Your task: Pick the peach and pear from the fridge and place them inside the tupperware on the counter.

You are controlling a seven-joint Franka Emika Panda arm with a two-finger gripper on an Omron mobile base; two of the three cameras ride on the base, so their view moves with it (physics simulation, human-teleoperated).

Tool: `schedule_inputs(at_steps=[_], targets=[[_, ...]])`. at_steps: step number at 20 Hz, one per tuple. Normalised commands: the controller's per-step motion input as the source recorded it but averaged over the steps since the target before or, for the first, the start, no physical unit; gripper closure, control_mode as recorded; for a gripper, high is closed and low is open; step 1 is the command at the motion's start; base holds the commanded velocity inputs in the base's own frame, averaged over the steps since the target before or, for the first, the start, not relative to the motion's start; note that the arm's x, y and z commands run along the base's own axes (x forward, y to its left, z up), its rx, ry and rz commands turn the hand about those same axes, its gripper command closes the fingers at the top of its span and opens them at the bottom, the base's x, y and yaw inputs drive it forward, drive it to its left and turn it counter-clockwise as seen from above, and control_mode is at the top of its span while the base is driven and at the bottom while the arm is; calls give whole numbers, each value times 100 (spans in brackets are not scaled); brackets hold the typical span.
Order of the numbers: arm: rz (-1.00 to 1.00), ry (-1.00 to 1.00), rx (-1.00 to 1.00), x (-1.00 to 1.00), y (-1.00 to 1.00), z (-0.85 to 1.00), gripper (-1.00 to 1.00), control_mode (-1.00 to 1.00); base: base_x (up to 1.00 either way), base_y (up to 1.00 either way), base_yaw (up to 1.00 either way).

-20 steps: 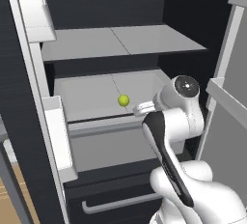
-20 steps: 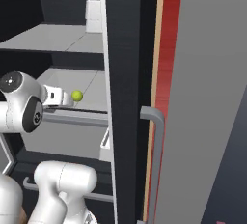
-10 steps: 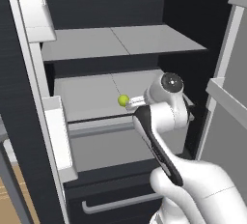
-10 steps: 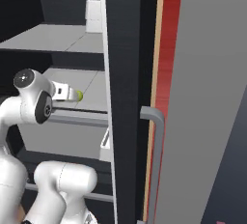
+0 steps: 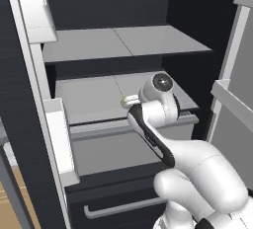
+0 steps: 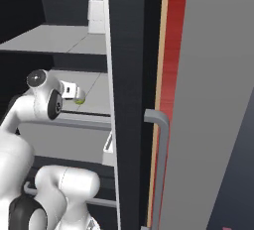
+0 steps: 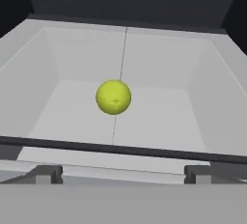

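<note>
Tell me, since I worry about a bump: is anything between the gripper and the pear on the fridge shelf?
Nothing visible. In the hand view the pear sits alone on the grey shelf, straight ahead of the open gripper, with only bare shelf between them.

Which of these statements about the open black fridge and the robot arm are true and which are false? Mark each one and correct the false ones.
1. The small round yellow-green pear lies on a grey shelf inside the tall black fridge. True.
2. The gripper is shut on the pear. False: its jaws stand open and apart from the pear, which lies ahead of them.
3. The fridge door has a long grey bar handle. True.
4. A red-orange peach lies beside the pear on the shelf. False: the pear lies alone there.
5. The upper grey shelf holds a carton. False: nothing is seen on it.
</note>
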Motion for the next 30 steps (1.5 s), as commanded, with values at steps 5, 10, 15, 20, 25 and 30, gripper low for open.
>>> schedule_inputs(at_steps=[5, 10, 15, 20, 25, 30], targets=[[0, 0, 0, 44, 11, -23, -100, -100, 0, 0, 0], [0, 0, 0, 36, 2, -25, -100, -100, 0, 0, 0], [0, 0, 0, 44, 0, -20, -100, -100, 0, 0, 0], [0, 0, 0, 45, 2, -21, -100, -100, 0, 0, 0], [0, 0, 0, 38, 8, -21, -100, -100, 0, 0, 0], [0, 2, 0, 34, 16, -20, -100, -100, 0, 0, 0]])
